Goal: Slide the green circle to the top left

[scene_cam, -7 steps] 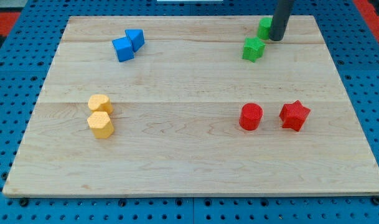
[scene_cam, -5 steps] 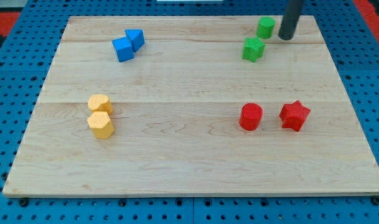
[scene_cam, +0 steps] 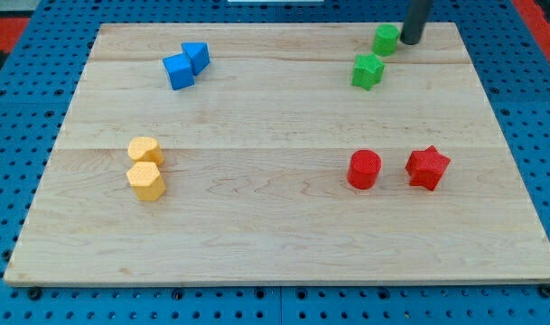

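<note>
The green circle (scene_cam: 386, 39) sits near the view's top right of the wooden board (scene_cam: 275, 226). A green star (scene_cam: 368, 70) lies just below and slightly left of it. My tip (scene_cam: 409, 41) is right beside the green circle, on its right side, touching or nearly touching it. The rod rises out of the view's top.
Two blue blocks (scene_cam: 186, 65) sit together at the view's top left. Two yellow blocks (scene_cam: 145, 168) sit one just behind the other at the left middle. A red circle (scene_cam: 364, 169) and a red star (scene_cam: 427, 167) lie at the right middle. Blue pegboard surrounds the board.
My tip moved from touching the green circle's right side out to the right, then back up and left beside the circle. The green circle has stayed where it was.
</note>
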